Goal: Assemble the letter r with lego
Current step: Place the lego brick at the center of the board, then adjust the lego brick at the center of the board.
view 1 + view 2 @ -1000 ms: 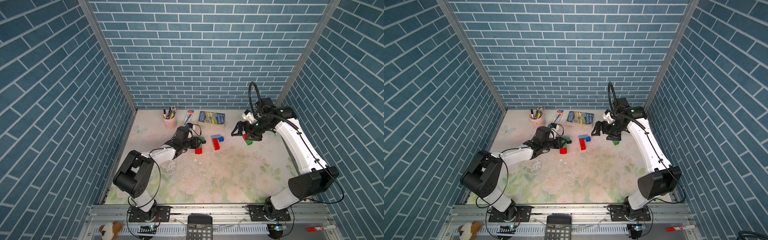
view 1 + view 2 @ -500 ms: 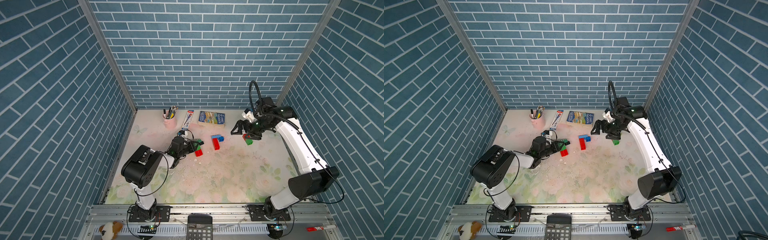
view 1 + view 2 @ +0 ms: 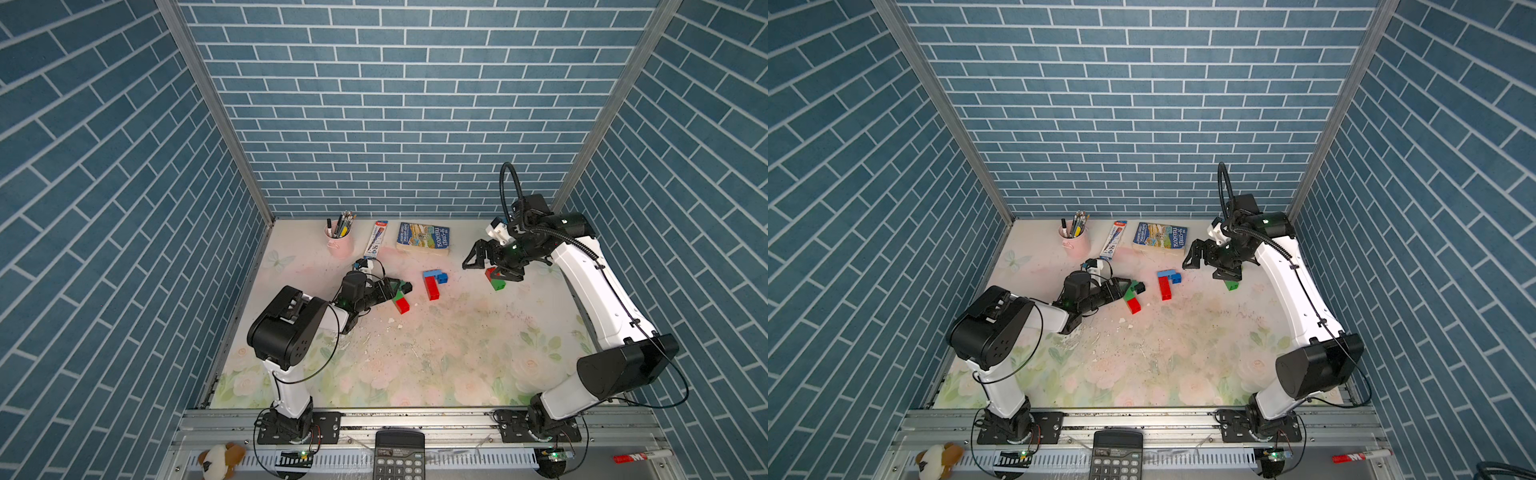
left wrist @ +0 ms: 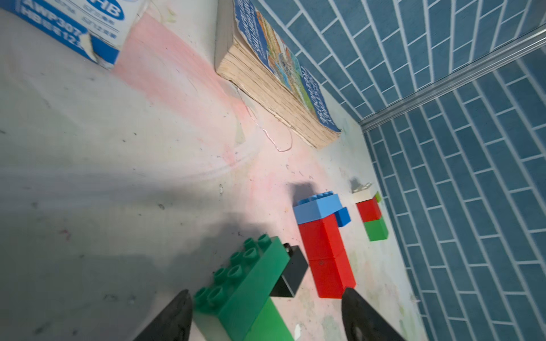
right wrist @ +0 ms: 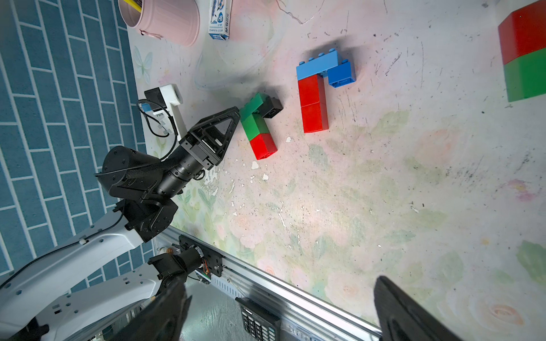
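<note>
Left wrist view puts my left gripper [image 4: 266,295] with its fingertips well apart, straddling one end of a long dark green brick [image 4: 251,274]. One fingertip [image 4: 180,313] sits just beside the studded face, though I cannot tell whether it touches. The opposite one stands clear, so nothing is clamped.

I count three groups of lego, four pieces each. The nearest group lies right at my left fingertips. It is that long green brick, one lighter green brick [image 4: 271,321] under it, one black brick [image 4: 291,274] against its far side, and one red brick [image 5: 263,146] at the end back toward my wrist.

Just beyond these lie two red bricks [image 4: 325,257] end to end, capped by one light blue brick [image 4: 314,206], with one darker blue brick [image 4: 342,215] beside it.

Farther out still sit one white brick [image 4: 362,192], one far red brick [image 4: 367,209], one far green brick [image 4: 375,228] and a sliver of lime [image 4: 377,196].

My right gripper [image 5: 280,285] hangs near that far group, spread wide with nothing between its fingers.

One book [image 4: 280,73] lies beyond everything.
</note>
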You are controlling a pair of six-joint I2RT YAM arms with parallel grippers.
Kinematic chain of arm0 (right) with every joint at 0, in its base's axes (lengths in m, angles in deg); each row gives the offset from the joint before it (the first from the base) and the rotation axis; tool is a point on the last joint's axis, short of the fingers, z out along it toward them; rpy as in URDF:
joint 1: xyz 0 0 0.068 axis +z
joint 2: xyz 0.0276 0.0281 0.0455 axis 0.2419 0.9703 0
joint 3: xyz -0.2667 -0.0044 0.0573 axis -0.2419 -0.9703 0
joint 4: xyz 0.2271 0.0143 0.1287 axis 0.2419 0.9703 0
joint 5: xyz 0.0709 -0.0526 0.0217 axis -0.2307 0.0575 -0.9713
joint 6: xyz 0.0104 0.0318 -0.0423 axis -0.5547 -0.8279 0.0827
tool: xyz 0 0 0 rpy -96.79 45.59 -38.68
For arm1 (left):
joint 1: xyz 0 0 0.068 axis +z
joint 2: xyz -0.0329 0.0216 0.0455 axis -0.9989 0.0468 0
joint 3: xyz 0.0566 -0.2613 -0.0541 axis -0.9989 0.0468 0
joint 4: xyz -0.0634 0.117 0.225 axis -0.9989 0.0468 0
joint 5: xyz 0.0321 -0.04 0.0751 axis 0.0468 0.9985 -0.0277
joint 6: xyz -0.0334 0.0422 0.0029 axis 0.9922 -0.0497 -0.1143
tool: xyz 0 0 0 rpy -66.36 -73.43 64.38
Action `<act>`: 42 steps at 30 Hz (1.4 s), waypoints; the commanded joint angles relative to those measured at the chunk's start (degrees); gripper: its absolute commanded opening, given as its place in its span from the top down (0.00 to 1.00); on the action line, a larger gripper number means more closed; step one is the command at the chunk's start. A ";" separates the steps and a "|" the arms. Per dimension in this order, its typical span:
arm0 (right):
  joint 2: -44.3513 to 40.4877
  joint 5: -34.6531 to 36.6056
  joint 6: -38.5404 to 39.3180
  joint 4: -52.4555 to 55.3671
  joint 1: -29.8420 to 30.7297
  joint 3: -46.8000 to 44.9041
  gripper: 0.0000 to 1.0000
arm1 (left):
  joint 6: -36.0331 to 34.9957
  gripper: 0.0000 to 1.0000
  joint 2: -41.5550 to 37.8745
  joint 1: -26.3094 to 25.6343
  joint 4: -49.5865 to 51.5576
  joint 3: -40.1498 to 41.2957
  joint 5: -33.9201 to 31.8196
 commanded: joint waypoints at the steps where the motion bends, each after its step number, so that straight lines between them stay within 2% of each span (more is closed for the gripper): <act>1: -2.06 1.18 -1.12 0.30 -0.03 0.44 0.02 | -6.16 0.15 -4.53 0.39 12.11 -3.52 -1.70; 8: -2.04 4.70 -0.18 -1.06 0.35 -1.56 0.01 | -12.90 0.14 -12.16 0.57 31.58 -8.21 -7.51; 12: -3.67 9.44 1.19 -5.64 0.32 -6.81 0.01 | -17.74 0.11 -18.06 0.23 40.66 -10.18 -11.09; 15: -3.76 11.62 1.80 -8.52 0.32 -10.18 0.02 | -21.74 0.11 -20.61 -1.02 49.69 -13.86 -14.43; 18: -2.89 12.01 2.25 -9.65 0.23 -11.38 0.01 | -22.53 0.10 -21.26 -3.35 56.34 -16.88 -17.62; 21: -2.24 12.04 2.37 -9.94 0.24 -10.75 0.02 | -21.30 0.10 -19.79 -8.43 60.57 -19.19 -21.36; 25: -1.84 12.60 2.69 -8.98 0.24 -8.79 0.01 | -18.70 0.07 -13.50 -15.56 68.67 -25.14 -31.02; 28: -1.88 12.95 3.85 -7.21 0.18 -7.75 0.02 | -16.36 0.07 -10.02 -18.02 71.78 -28.06 -34.46; 37: -3.56 13.03 5.12 -5.62 -0.03 -8.49 0.01 | -11.76 0.06 -5.23 -19.98 74.59 -29.71 -35.81; 42: -4.28 12.68 5.60 -5.18 -0.25 -9.45 0.01 | -10.49 0.06 -4.10 -20.18 72.16 -29.60 -34.36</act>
